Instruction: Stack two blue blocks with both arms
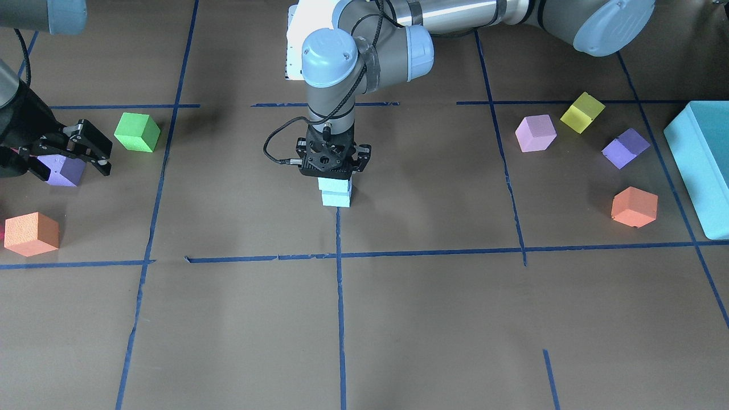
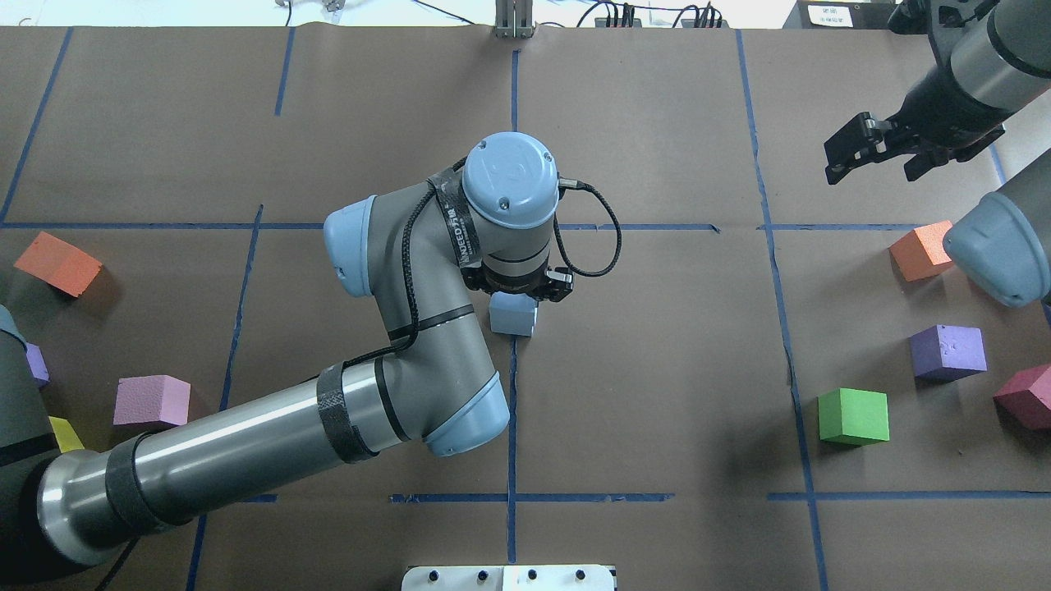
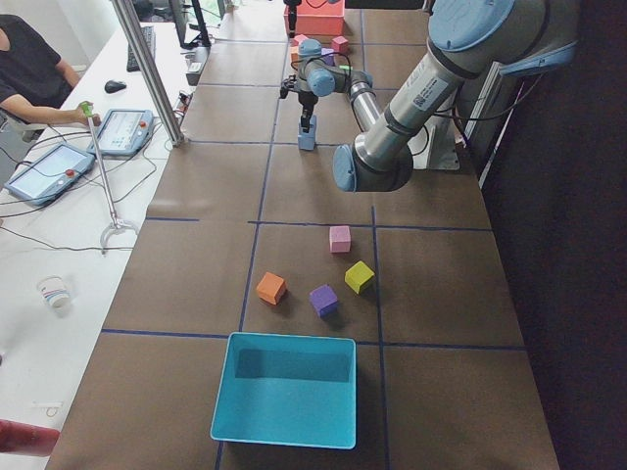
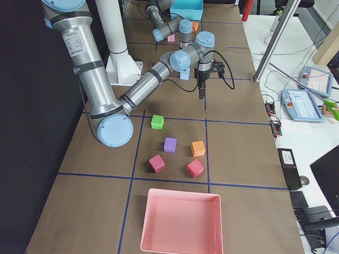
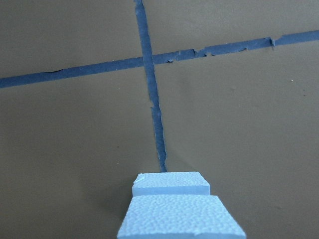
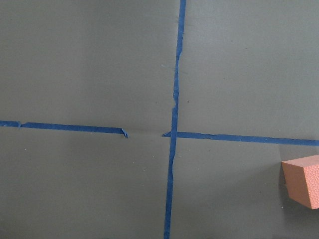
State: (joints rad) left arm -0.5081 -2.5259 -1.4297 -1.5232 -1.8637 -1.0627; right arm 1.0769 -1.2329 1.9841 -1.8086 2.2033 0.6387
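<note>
Pale blue foam sits right under the left end effector (image 1: 334,171), which points straight down over the middle of the bench (image 1: 433,319). The upper blue block (image 1: 335,184) lies directly below its black body and rests on the lower blue block (image 1: 336,199), so the two form a stack with their edges nearly in line. We cannot tell from any view whether the fingers of this end effector clench the upper block or have let it go. From the foot of the stack a strip of blue tape (image 1: 340,267) runs away across the brown bench.

Further out on this end effector's side, and well apart from it, we see a lilac cube (image 1: 535,133), a yellow cube (image 1: 582,112), a purple cube (image 1: 625,148) and an orange cube (image 1: 634,206). A large teal box (image 1: 700,165) lies past them.

Far off on the other side, the right end effector (image 2: 874,168) hangs above the bench, released, its fingers spread with nothing between them. Nearest to it is a second orange cube (image 2: 921,250). Past that, toward the robot, are a second purple cube (image 2: 948,351), a green cube (image 2: 854,416) and a dark red cube (image 2: 1026,398).
</note>
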